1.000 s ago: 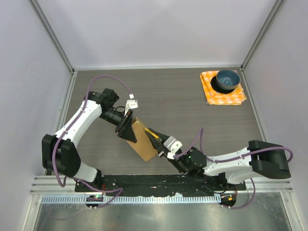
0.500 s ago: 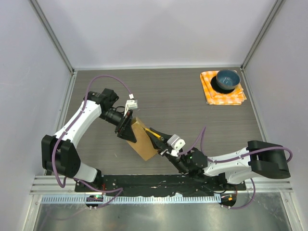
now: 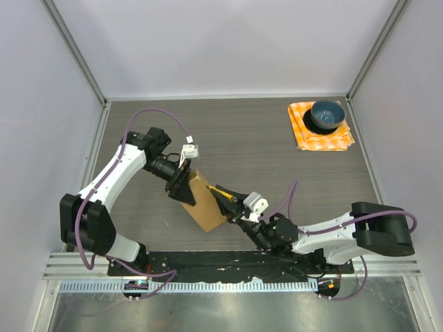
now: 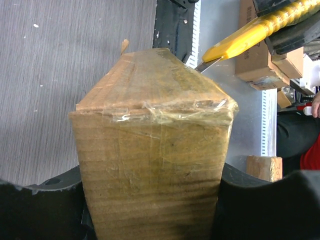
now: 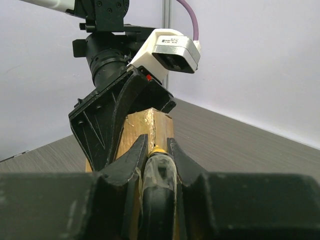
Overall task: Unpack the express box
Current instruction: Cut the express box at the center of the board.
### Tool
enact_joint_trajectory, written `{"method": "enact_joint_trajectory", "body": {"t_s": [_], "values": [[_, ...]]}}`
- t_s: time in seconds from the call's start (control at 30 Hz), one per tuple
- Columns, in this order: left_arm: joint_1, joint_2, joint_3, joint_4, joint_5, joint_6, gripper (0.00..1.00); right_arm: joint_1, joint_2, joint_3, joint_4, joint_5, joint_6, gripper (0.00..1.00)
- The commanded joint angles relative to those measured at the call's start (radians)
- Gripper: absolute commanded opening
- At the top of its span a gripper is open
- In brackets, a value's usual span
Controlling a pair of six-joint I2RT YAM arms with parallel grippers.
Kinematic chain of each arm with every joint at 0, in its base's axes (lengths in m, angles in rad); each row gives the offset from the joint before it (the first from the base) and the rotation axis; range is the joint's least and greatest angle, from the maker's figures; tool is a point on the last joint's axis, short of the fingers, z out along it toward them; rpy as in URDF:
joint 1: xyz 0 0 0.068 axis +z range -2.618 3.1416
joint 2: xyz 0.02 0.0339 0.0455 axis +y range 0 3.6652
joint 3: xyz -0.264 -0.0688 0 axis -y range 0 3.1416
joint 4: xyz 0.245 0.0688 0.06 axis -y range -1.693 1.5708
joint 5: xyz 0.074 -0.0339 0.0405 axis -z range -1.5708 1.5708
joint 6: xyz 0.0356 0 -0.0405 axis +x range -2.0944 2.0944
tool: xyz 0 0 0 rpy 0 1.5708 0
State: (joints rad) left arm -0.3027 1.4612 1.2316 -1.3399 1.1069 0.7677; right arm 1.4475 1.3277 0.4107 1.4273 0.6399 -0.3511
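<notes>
The express box, a brown taped carton, is held tilted above the table, and my left gripper is shut on its upper end. In the left wrist view the box fills the space between the black fingers. My right gripper is shut on a yellow utility knife. The knife's blade tip touches the box's taped right edge. In the right wrist view the knife sits between my fingers and points at the box's top corner.
A blue bowl sits on an orange checked cloth at the far right corner. Grey walls enclose the table on three sides. The black base rail runs along the near edge. Cardboard cartons lie beyond the table.
My right wrist has swung slightly to the right, and the knife stays at the box's edge. The left arm and the box have not moved.
</notes>
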Motion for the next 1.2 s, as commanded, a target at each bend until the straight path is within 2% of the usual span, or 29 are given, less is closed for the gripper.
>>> {"method": "enact_joint_trajectory", "body": {"t_s": [0.0,0.2,0.37,0.87,1.0,1.07,1.17], "values": [[0.036,-0.055,0.035,-0.202,0.130,0.008,0.00,0.010,0.057,-0.050,-0.179,0.204,-0.022,0.01],[0.040,-0.059,0.032,-0.199,0.123,0.008,0.00,0.028,0.032,-0.064,-0.266,0.262,0.004,0.01],[0.042,-0.059,0.032,-0.199,0.131,0.013,0.00,0.039,0.015,-0.073,-0.349,0.306,0.089,0.01],[0.043,-0.081,0.043,-0.260,0.131,0.073,0.00,0.086,0.108,-0.035,-0.542,0.405,0.219,0.01],[0.059,-0.075,0.043,-0.263,0.160,0.068,0.00,0.126,0.133,-0.023,-0.562,0.426,0.195,0.01],[0.069,-0.049,0.057,-0.316,0.179,0.126,0.00,0.146,0.145,-0.016,-0.550,0.437,0.150,0.01],[0.089,-0.019,0.058,-0.324,0.182,0.137,0.00,0.186,0.160,-0.007,-0.512,0.443,0.061,0.01]]}}
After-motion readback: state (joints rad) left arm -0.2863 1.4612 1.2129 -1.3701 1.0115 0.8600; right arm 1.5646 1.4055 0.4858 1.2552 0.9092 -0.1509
